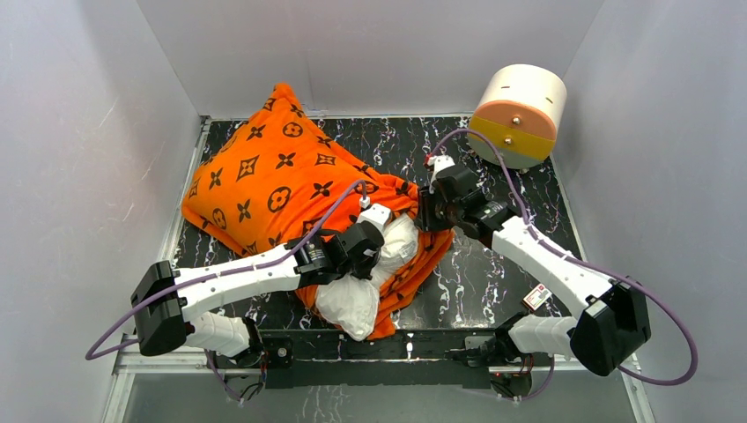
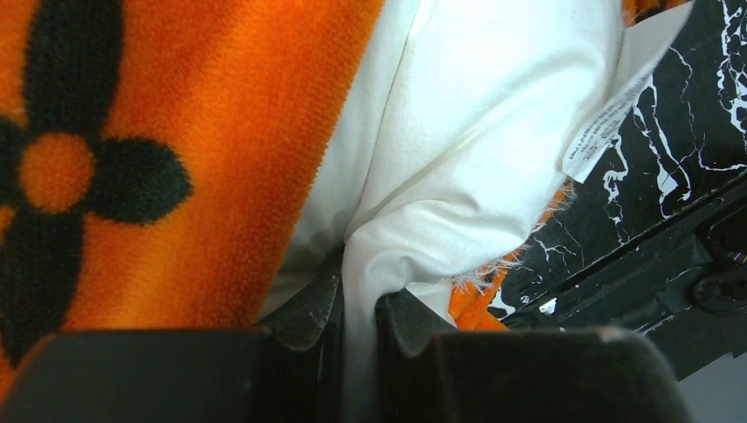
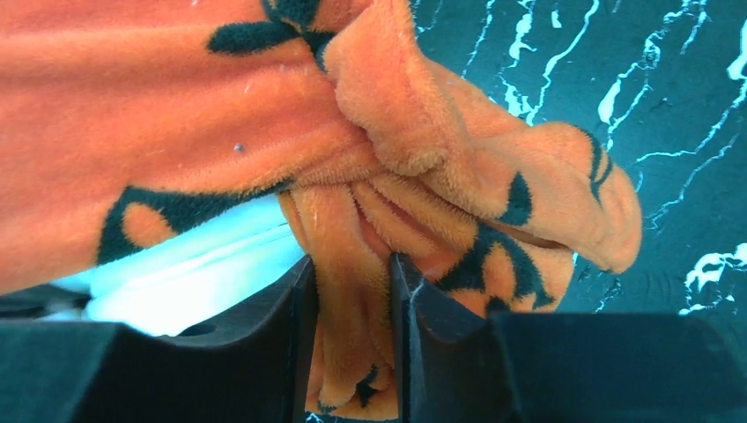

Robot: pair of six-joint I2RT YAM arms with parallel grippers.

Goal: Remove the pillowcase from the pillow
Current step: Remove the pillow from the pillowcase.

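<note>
Fingers [image 2: 308, 308] of left gripper [image 2: 358, 328] clamped on fold of white pillow [image 2: 493, 132]. Right gripper [image 3: 348, 339] pinches bunched edge of pillowcase [image 3: 176, 115], fabric filling gap between jaws. Pillow mostly inside pillowcase, left-centre of black marble table [image 1: 493, 273]; white end sticks out at near open side, between both grippers. Care label [image 2: 608, 115] on pillow seam. White-orange drum [image 1: 520, 110] at far right corner, well apart.

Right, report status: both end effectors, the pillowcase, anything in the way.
Left end effector shut on the pillow, exposed end. Right end effector shut on a pillowcase fold. Pillow partly out, mostly covered. Round drum far right, apart.
</note>
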